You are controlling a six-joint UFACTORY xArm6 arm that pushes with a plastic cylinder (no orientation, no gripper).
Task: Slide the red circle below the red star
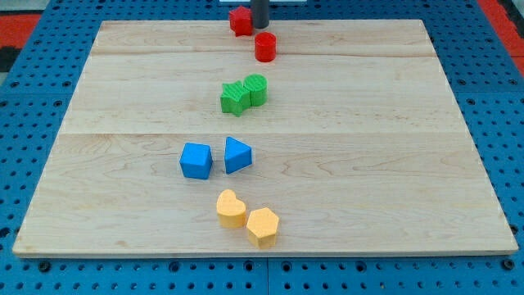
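Note:
The red circle (265, 47), a short red cylinder, stands near the view's top, just below and to the right of the red star (240, 20), which sits at the board's top edge. The dark rod comes down from the top of the view, and my tip (259, 26) is between the two, right of the red star and just above the red circle, close to or touching the circle's top side.
A green star (234, 97) and a green circle (256, 88) touch below the red pair. A blue cube (196, 161) and a blue triangle (237, 155) lie mid-board. A yellow heart (231, 208) and a yellow hexagon (263, 226) sit near the bottom edge of the wooden board (393, 123).

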